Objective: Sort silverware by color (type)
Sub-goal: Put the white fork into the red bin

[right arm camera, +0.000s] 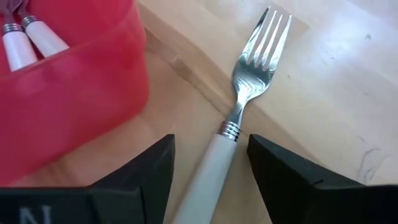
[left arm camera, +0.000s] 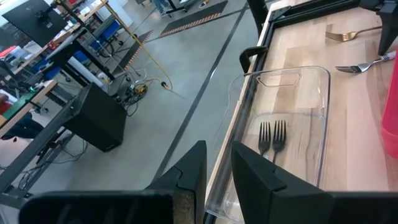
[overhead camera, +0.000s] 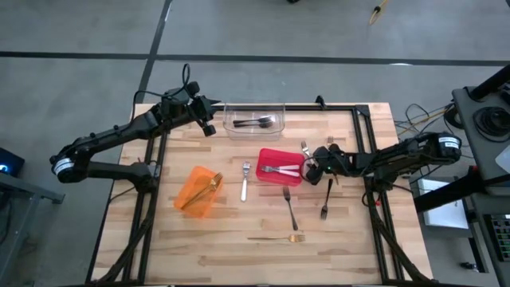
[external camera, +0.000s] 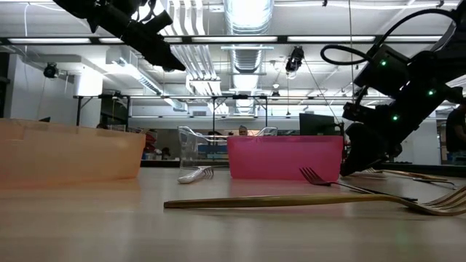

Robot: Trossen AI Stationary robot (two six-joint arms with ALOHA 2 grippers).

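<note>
between right pincer (right arm camera: 211, 180) fingers, white-handled fork (right arm camera: 239, 118)

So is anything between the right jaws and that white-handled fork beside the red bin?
Nothing visible. The right gripper stands open with the white-handled fork lying flat on the table, its handle running between the jaws. The red bin sits to one side, clear of the fork.

A wooden desk (overhead camera: 239, 247) with a black frame stands on a grey concrete floor (overhead camera: 72, 88) crossed by dark lines. Beyond the desk's far edge, long ceiling lights (external camera: 342, 38) and silver ducts (external camera: 247, 14) run overhead. Workbenches (left arm camera: 56, 56) and cables (left arm camera: 134, 90) stand nearby.
</note>
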